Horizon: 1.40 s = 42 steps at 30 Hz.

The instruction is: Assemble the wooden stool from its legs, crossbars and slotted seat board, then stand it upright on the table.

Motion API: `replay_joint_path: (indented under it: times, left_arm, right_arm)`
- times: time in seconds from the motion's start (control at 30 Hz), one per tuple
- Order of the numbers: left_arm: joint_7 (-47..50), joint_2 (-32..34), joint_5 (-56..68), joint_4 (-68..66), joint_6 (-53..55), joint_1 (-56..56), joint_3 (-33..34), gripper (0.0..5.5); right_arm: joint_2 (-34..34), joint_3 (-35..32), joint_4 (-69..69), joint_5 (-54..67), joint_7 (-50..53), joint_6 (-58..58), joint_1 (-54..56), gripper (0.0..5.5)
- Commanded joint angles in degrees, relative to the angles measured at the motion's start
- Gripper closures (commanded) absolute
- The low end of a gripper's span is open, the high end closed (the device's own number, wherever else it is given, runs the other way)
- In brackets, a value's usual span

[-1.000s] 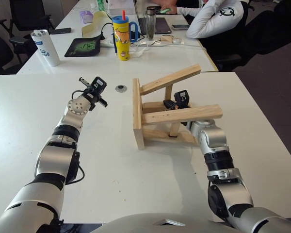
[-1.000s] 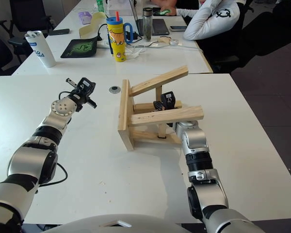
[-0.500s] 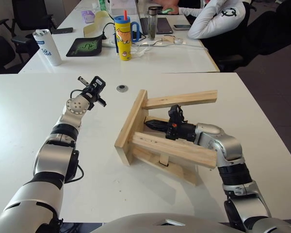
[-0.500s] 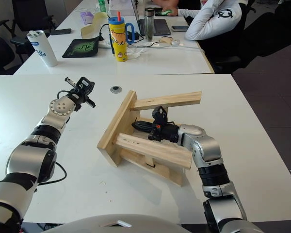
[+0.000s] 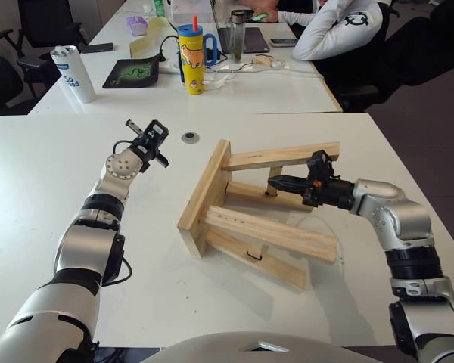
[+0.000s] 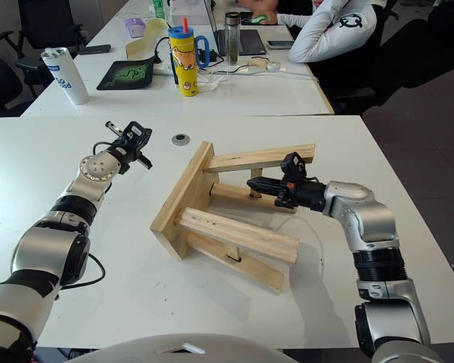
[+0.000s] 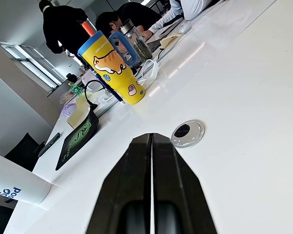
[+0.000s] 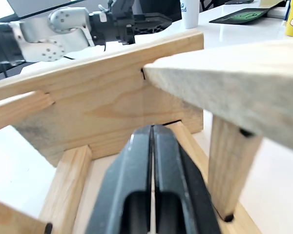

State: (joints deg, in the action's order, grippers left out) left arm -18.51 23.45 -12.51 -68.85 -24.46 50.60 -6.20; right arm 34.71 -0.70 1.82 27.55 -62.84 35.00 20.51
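My right claw (image 5: 278,181) is shut with its fingers pressed flat together and nothing between them, as the right wrist view shows. It sits right of centre in the head views, pointing left into the gap under the top leg (image 5: 284,156), with its tip just beside the short crossbar (image 5: 272,187). I cannot tell whether it touches that bar. Half a second ago it was deeper in, close to the seat board (image 5: 204,197). It has since drawn back to the right, and my forearm now lies outside the legs.

The stool (image 5: 261,234) lies on its side in the middle of the white table (image 5: 45,181), with the seat board on edge and slanting from upper right to lower left, and the legs reaching toward the right of the frame. It lies much as it did half a second ago. A second ago the board stood straight up and down in the frame and the top leg sloped steeply upward, so the whole stool has swung round.

My left claw (image 5: 153,140) is also shut and empty. It hovers left of centre in the upper half, near the round grommet (image 5: 189,138), roughly where it was a second ago. The yellow cup (image 5: 191,57) stands on the far table behind it.
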Motion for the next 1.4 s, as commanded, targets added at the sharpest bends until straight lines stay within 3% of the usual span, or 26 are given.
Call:
replay_joint_path:
  times: [0.03,0.3,0.47,0.63,0.83,1.17,1.4]
  left_arm:
    - [-3.6,1.1,1.0,3.0,-1.0,-4.2,0.2,5.49]
    - [-7.4,1.5,3.5,14.7,1.6,-14.3,1.4,5.49]
    - [-9.0,-1.7,6.9,33.4,9.6,-25.7,0.7,5.49]
    - [-17.1,-3.9,9.9,57.2,23.4,-38.3,-7.0,5.49]
    - [-16.7,-6.9,9.0,69.3,32.3,-40.5,-12.3,5.49]
    - [-14.8,-6.7,8.4,71.4,34.8,-39.8,-11.9,5.49]
    - [-13.6,-6.6,7.9,71.3,34.8,-40.1,-11.8,5.49]
  right_arm:
    - [2.5,0.1,4.5,-3.9,1.5,-3.4,0.6,5.5]
    - [-4.4,1.2,15.2,-15.6,20.9,-10.8,4.2,5.5]
    - [-11.5,1.8,6.0,-15.2,29.6,-6.1,0.7,5.5]
    - [-15.8,7.1,-4.5,-13.8,29.6,-0.2,0.0,5.5]
    - [-17.2,10.6,-2.0,-16.0,29.2,0.3,1.5,5.5]
    - [-15.4,9.2,8.8,-15.9,23.6,-1.2,4.6,5.5]
    - [-15.8,1.8,18.6,-11.5,20.6,-3.8,5.9,5.5]
